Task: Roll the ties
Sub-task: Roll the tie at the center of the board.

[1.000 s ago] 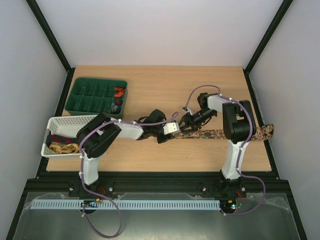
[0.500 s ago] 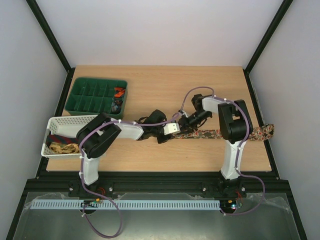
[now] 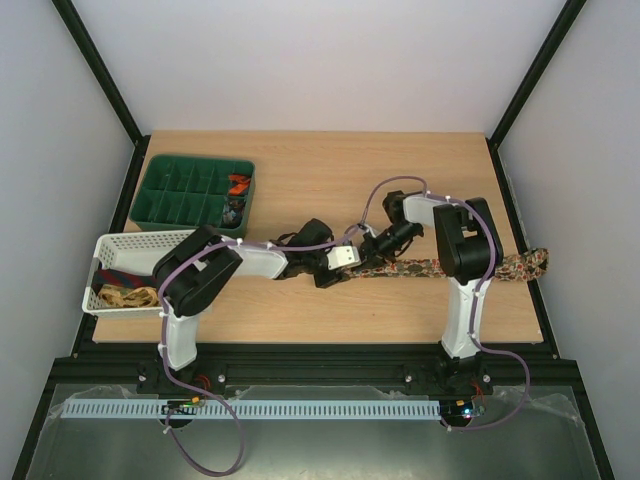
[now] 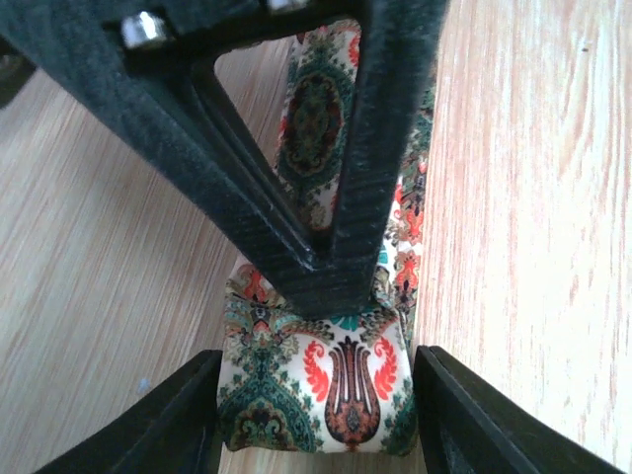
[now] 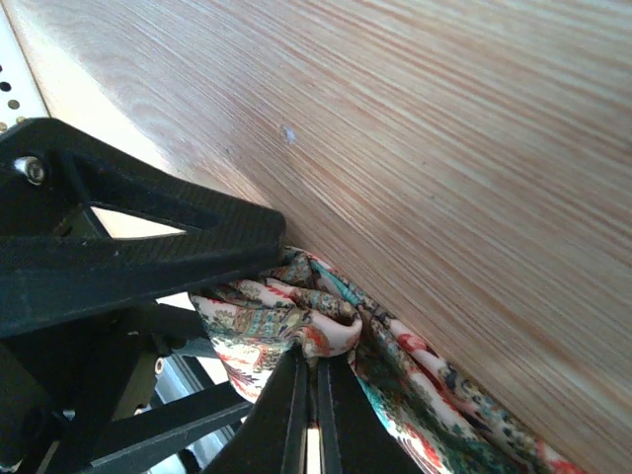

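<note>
On the light wooden counter [image 3: 300, 190], the long dark floral-patterned fabric necktie [image 3: 430, 268] is lying along the 9-to-3 o'clock line, with its folded end at 9. The left end effector [image 4: 316, 405] is straddling that end with fingers spread. The right end effector [image 5: 315, 380] is pinching bunched cloth just toward 3 o'clock.

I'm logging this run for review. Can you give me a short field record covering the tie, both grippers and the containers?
tie: patterned strip along the table, folded over at the grippers' end
left gripper: fingers either side of the fold; grip unclear
right gripper: shut, pinching the tie beside the fold
green tray: far left, items in two compartments
white basket: left edge, fabric inside
</note>
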Controlling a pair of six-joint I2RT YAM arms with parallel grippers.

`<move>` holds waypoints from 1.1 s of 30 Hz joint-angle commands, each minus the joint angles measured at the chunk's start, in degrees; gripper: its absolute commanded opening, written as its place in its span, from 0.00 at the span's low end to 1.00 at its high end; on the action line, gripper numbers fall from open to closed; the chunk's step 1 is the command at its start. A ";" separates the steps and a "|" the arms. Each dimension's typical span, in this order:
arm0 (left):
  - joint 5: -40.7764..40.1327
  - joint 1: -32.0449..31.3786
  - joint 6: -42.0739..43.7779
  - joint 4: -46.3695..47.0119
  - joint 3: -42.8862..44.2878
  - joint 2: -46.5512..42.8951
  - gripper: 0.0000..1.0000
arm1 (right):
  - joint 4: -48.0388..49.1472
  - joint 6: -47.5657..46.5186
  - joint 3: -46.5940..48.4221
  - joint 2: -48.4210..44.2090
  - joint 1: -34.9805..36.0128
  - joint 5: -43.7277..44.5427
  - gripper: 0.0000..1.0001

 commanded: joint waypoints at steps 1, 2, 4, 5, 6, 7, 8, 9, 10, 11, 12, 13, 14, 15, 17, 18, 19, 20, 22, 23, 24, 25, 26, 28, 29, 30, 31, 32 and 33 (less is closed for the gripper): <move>1.87 1.10 -1.17 -2.58 -1.12 -0.43 0.59 | -2.66 -1.83 -1.34 2.03 -0.41 4.29 0.01; 3.16 1.70 -1.80 -0.77 -2.51 -1.13 0.61 | -2.69 -2.15 -1.66 2.12 -0.66 4.84 0.02; 5.35 2.66 -3.24 3.59 -5.02 -2.64 0.66 | -2.42 -2.53 -2.38 2.26 -1.41 5.98 0.01; 6.10 2.90 -3.91 5.79 -6.20 -3.18 0.67 | -2.09 -2.63 -2.78 2.33 -1.73 6.66 0.01; 6.60 3.07 -4.38 7.53 -7.01 -3.56 0.68 | -1.75 -2.72 -3.17 2.53 -2.14 7.38 0.01; 7.18 3.05 -4.86 8.84 -7.46 -3.66 0.68 | -1.51 -2.77 -3.54 2.71 -2.52 7.82 0.01; 7.89 3.05 -5.42 9.95 -7.66 -3.45 0.69 | -1.35 -2.84 -3.88 3.02 -2.95 8.11 0.01; 8.47 3.08 -5.76 11.00 -7.77 -3.04 0.70 | -1.22 -2.89 -4.07 3.33 -3.30 8.39 0.01; 9.06 2.97 -6.04 11.93 -7.81 -2.60 0.70 | -1.12 -2.94 -4.29 3.56 -3.53 8.56 0.01; 9.35 2.89 -6.05 12.94 -7.91 -1.99 0.70 | -1.07 -3.00 -4.34 3.84 -3.76 8.80 0.01; 9.44 2.80 -5.81 14.59 -8.02 -1.60 0.71 | -0.99 -3.08 -4.32 3.94 -3.92 9.20 0.01; 9.51 2.76 -5.31 15.64 -8.13 -1.17 0.71 | -0.83 -3.12 -4.33 4.04 -4.09 9.49 0.02; 9.68 2.65 -4.77 16.58 -8.09 -0.50 0.71 | -0.73 -3.17 -4.15 4.21 -4.25 9.76 0.02; 9.91 2.56 -4.30 17.20 -7.87 0.04 0.71 | -0.69 -3.13 -3.93 4.37 -4.30 9.91 0.01; 10.27 2.43 -3.67 18.35 -7.05 1.21 0.71 | -0.59 -2.89 -3.40 4.95 -4.32 9.99 0.01; 10.45 2.42 -3.47 18.76 -6.61 1.81 0.71 | -0.58 -2.82 -3.12 5.29 -4.39 9.92 0.01; 10.69 2.42 -3.20 19.09 -6.11 2.38 0.70 | -0.71 -2.78 -2.88 5.50 -4.38 9.96 0.02; 11.14 2.42 -2.71 19.22 -5.41 2.91 0.70 | -0.63 -2.72 -2.66 5.55 -4.39 9.98 0.01; 11.64 2.12 -1.36 19.17 -4.66 3.85 0.68 | -0.54 -2.60 -2.40 5.72 -4.41 10.04 0.01; 11.87 1.89 -0.78 19.21 -4.43 4.19 0.66 | -0.57 -2.46 -2.36 5.76 -4.42 9.91 0.01; 12.04 1.55 0.01 18.79 -4.18 4.45 0.63 | -0.63 -2.50 -2.29 5.81 -4.40 9.68 0.01; 11.70 1.24 0.95 17.86 -3.89 4.56 0.60 | -0.67 -2.33 -2.28 5.78 -4.42 9.34 0.01; 11.05 0.93 1.82 16.93 -3.90 4.42 0.55 | -0.67 -2.21 -2.27 5.72 -4.40 8.84 0.01; 9.52 0.76 2.07 15.49 -4.59 3.51 0.47 | -0.46 -1.75 -2.33 5.46 -4.32 7.35 0.01; 8.63 0.79 1.94 14.47 -5.07 2.77 0.45 | -0.23 -1.27 -2.39 5.25 -4.27 6.45 0.02; 7.70 0.81 1.69 13.34 -5.86 1.85 0.43 | 0.05 -0.73 -2.43 4.90 -4.16 5.63 0.01; 7.14 0.90 1.49 12.86 -6.92 0.87 0.42 | 0.45 -0.17 -2.56 4.54 -3.84 4.64 0.01; 6.89 0.99 1.44 12.17 -8.04 -0.30 0.42 | 0.78 0.31 -2.72 4.11 -3.37 3.99 0.02; 6.64 1.08 1.43 11.33 -9.11 -1.29 0.42 | 1.16 0.76 -3.01 3.63 -2.83 3.22 0.02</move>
